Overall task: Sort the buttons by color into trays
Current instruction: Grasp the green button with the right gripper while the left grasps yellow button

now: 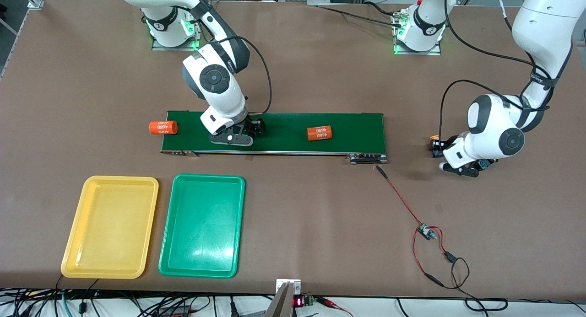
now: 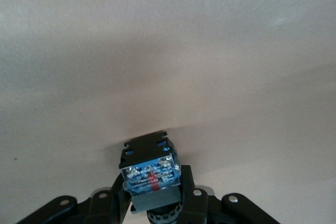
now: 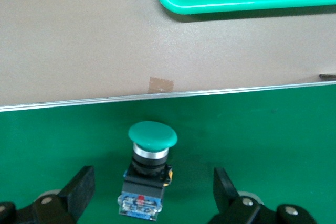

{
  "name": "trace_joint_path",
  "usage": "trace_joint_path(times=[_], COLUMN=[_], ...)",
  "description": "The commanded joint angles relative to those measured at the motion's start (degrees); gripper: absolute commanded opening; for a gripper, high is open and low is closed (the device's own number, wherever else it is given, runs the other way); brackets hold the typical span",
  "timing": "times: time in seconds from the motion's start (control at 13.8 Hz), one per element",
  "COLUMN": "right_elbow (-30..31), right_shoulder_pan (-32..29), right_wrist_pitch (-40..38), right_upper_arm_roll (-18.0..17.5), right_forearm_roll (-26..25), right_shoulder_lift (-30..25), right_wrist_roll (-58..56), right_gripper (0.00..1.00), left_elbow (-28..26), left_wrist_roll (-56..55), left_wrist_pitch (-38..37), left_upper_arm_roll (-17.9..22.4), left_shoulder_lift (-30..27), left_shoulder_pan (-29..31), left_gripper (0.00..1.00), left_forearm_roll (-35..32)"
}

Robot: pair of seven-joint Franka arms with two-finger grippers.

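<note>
The left gripper (image 2: pixel 155 203) pinches a small, rigid button (image 2: pixel 149 174) by its blocky body. The right gripper (image 3: pixel 149 195), fingers spread, straddles the green-capped button (image 3: pixel 148 169) on the conveyor belt (image 1: pixel 284 145); its squared body looks like the surest hold.

Dark green conveyor belt (image 1: pixel 284 133) mid-table, with one orange cylinder (image 1: pixel 319 133) on it. Second orange cylinder (image 1: pixel 163 127) partly overhanging its left end. Red wire (image 1: pixel 403 202) nearer the camera.

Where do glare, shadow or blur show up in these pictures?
Front view: white glare patches on the green tray. Left wrist view: a soft shadow on the table above the button, which looks slightly blurred. Right wrist view: the green button is sharp.
</note>
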State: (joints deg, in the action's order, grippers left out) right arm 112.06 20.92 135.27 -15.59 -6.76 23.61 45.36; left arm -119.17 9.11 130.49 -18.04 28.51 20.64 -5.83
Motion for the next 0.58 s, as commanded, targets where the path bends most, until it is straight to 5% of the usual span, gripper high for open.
trace_joint_path(times=[0.0, 0.51], right_elbow=[-1.14, -0.7], right_shoulder_pan=[0.88, 0.52], right_wrist_pitch=[0.0, -1.32], right_upper_arm_roll=[0.65, 2.14], right_forearm_roll=[-0.45, -0.19], right_shoulder_lift=[0.83, 1.79], right_wrist_roll=[1.31, -0.18], right_gripper=[1.0, 0.98], left_elbow=[-0.89, -0.01], left_wrist_roll=[0.21, -2.41], left_wrist_pitch=[-1.72, -6.91], left_upper_arm_roll=[-0.15, -2.96], left_shoulder_lift=[-4.33, -10.58], left_shoulder_pan=[-0.94, -10.17], left_gripper=[0.0, 0.0], left_forearm_roll=[0.74, 2.74])
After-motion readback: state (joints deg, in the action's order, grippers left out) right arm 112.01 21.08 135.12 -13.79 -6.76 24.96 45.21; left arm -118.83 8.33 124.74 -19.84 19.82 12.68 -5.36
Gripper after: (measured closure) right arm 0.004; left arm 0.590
